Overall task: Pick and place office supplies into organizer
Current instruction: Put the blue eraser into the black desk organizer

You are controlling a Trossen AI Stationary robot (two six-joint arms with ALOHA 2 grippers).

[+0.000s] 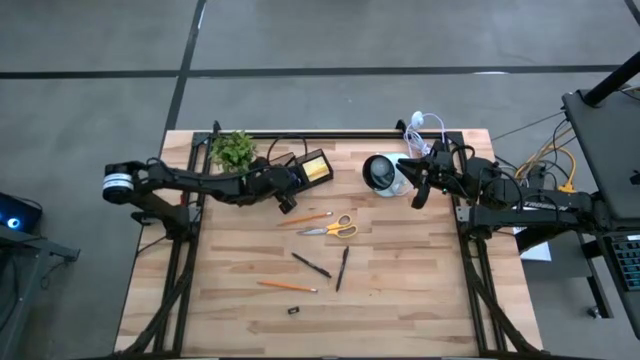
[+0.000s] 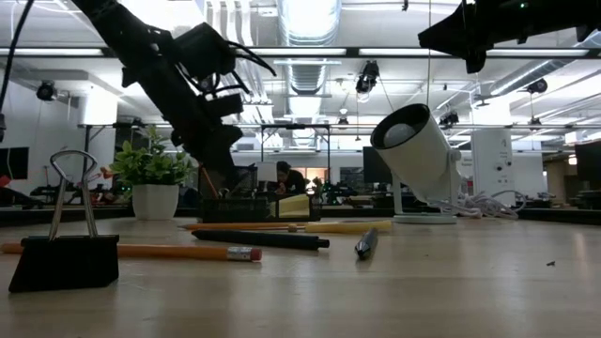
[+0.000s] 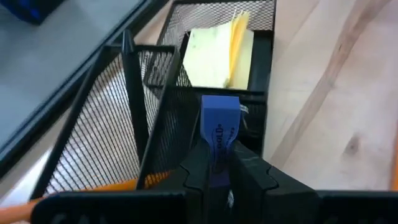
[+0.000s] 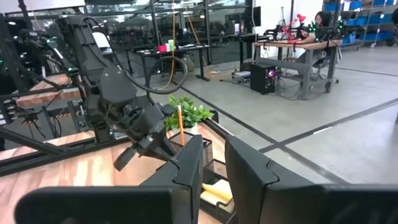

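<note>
The black mesh organizer (image 1: 296, 160) stands at the far middle of the table with a yellow sticky-note block (image 3: 217, 56) in one compartment, and a dark pen (image 3: 129, 68) and an orange pencil (image 3: 112, 185) in another. My left gripper (image 3: 217, 169) hovers at its near left side, shut on a small blue block (image 3: 219, 118). On the table lie two pencils (image 1: 305, 217) (image 1: 287, 286), scissors (image 1: 335, 228), two dark pens (image 1: 312, 265) (image 1: 342, 268) and a black binder clip (image 2: 66, 253). My right gripper (image 4: 214, 168) waits nearly shut at the far right. My left gripper pinches the blue block's near end (image 3: 217, 152) between its two fingers. The fingers slant down from the table's left. The block's other end sticks out past the fingertips over the organizer's mesh divider (image 3: 186, 106); whether it touches the mesh I cannot tell.
A white round cup-like thing (image 1: 380, 172) on a stand sits tilted beside my right gripper (image 1: 420, 192), with a white coiled cable (image 1: 420, 125) behind it. A small green plant (image 1: 233, 148) stands left of the organizer. The near half of the table has bare wood around the scattered supplies.
</note>
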